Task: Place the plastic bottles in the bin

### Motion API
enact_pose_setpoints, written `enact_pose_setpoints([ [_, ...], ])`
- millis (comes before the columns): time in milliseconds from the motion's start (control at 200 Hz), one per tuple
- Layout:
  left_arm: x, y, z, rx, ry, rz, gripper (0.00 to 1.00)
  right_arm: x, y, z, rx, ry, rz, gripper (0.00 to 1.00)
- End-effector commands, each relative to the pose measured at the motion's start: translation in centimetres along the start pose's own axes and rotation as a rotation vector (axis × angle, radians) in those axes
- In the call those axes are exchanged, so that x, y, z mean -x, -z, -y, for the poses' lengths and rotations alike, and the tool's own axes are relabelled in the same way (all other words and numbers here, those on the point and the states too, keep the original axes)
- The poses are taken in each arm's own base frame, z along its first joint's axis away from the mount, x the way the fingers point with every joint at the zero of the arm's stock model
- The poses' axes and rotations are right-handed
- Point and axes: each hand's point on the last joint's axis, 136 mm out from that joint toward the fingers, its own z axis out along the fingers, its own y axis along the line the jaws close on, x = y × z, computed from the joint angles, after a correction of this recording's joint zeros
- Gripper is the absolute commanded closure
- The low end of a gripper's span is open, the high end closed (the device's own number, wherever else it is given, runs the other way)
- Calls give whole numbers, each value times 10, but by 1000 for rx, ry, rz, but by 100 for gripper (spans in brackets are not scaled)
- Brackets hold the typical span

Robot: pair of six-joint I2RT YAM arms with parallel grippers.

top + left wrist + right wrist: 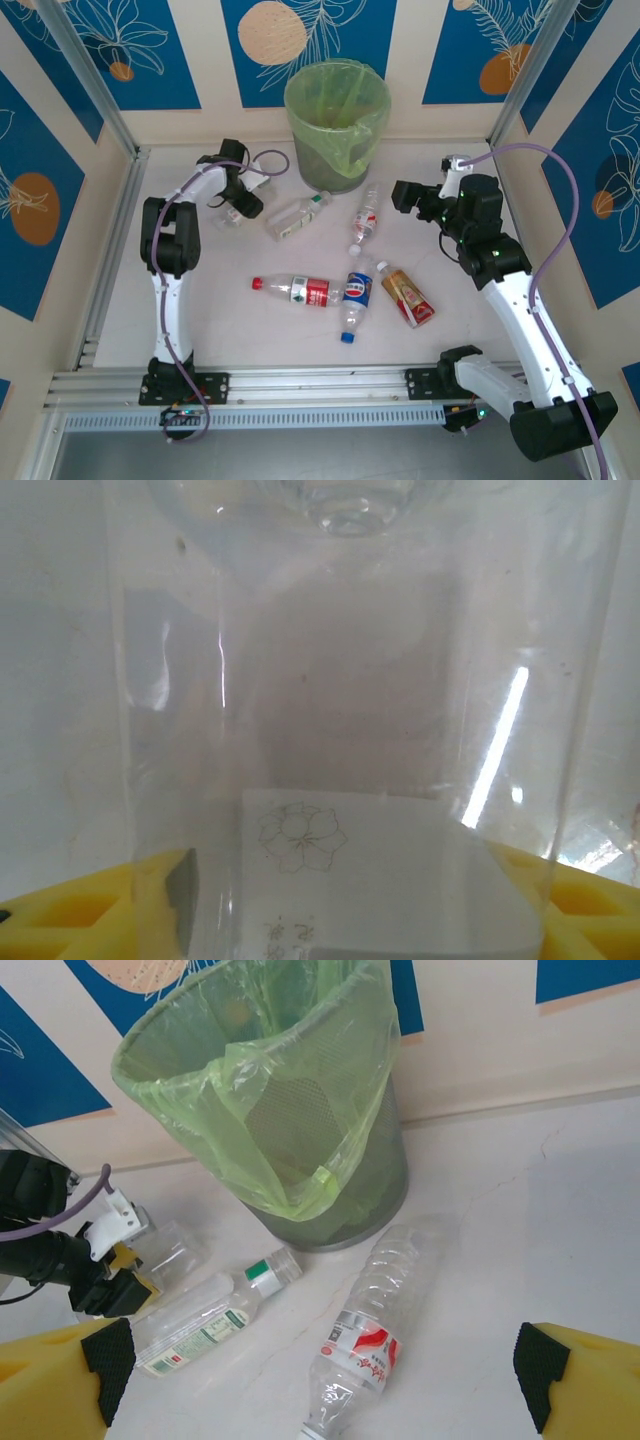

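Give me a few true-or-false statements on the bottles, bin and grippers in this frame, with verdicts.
1. The bin stands upright, lined with a green bag. True.
2. The right gripper holds a bottle. False: it is open and holds nothing.
3. A clear bottle sits between the fingers of the left gripper. True.
4. The green-capped bottle lies inside the bin. False: it lies on the table, just in front of the bin.
5. The blue-labelled bottle stands upright. False: it lies on its side.
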Motion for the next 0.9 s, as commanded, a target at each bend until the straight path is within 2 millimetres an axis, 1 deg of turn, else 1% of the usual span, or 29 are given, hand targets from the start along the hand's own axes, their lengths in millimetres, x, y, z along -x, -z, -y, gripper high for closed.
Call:
enact_pose_setpoints([
  [0, 14, 13, 1, 0, 44, 54, 48, 1, -1, 1, 3, 16, 16, 0],
  [120, 21, 21, 1, -5, 82, 92, 48, 0, -4, 0, 11, 20, 9, 1],
  [240, 26, 30, 3, -16, 108, 120, 49, -3, -7, -7, 57, 30, -2, 1],
  [380, 27, 37, -2, 14, 137, 134, 50, -7, -11, -7, 61, 22, -18, 0],
  [535, 21, 43, -2, 32, 208, 150, 51, -11, -14, -7, 67, 18, -39, 1],
  [750, 12, 53, 12, -27, 347, 206, 53, -11, -18, -4, 52, 8, -31, 1],
  [815, 8, 54, 15, -34, 389, 207, 55, -12, -19, -5, 60, 6, -32, 1],
  [895, 3, 56, 19, -39, 428, 200, 56, -13, -20, -4, 60, 4, -35, 1],
])
